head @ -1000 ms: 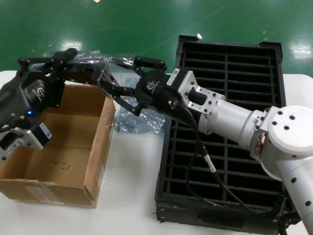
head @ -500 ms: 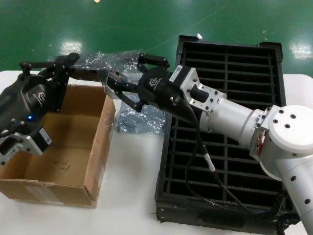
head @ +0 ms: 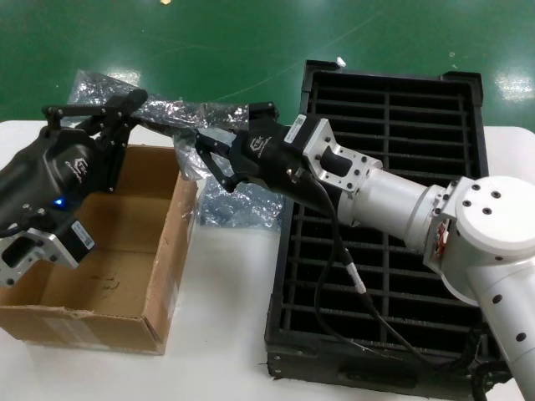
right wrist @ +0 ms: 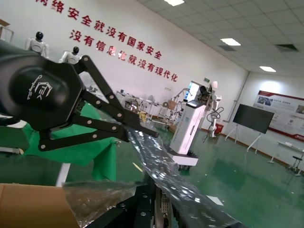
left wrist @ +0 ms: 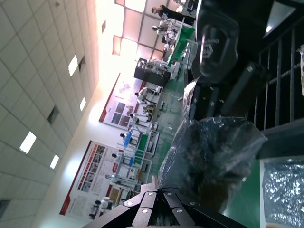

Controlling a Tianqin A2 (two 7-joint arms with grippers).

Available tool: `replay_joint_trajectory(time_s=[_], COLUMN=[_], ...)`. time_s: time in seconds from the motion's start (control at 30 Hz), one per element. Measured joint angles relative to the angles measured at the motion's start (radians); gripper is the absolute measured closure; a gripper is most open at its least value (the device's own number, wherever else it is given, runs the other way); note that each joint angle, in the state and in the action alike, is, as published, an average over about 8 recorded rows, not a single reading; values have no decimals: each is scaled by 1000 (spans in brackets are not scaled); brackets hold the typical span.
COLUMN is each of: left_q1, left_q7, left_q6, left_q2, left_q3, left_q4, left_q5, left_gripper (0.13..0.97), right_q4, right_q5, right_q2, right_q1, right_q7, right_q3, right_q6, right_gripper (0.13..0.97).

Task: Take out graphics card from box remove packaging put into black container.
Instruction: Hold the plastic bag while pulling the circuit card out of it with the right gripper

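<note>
surface: white worktop (head: 226,334) | left part: brown cardboard box (head: 109,276) rests on it | right part: long black container (head: 384,242) rests on it, slots crosswise | between them, toward the far edge: crinkly plastic bag (head: 238,205) lies on the worktop

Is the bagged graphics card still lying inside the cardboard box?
No. In the head view the anti-static bag is held in the air above the box's far edge, between the left gripper and the right gripper.
</note>
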Motion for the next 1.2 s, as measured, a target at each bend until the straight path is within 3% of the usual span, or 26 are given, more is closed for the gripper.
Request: replay_joint_trajectory(time_s=[0.17,0.3,0.6,0.87,1.2], left_q1=[-4,-14,-43,-66,-94], left_q7=[0,22,142,234,291], left_q6=[0,-2,6,21,28], left_q2=[9,17,46,79,102], left_q3=[2,0,-14,-22,-34], left_q4=[-4,13,80,132,177], left_q5=[-2,1,5,-3,-14], left_gripper=[957,957,957,957,957], right_q4=[-3,4,56,143,256], right_q5=[-4,-11,-44,-112,-235], right_q2=[-1,2,22,63,119], right_q1=[3,1,-12,-28,-44], right_q7=[-1,5,55,159,322], right_q3=[-5,-9,-23,-49,-74], right_q6=[-6,-2,27,68,113], right_gripper=[898,902,907,907,907])
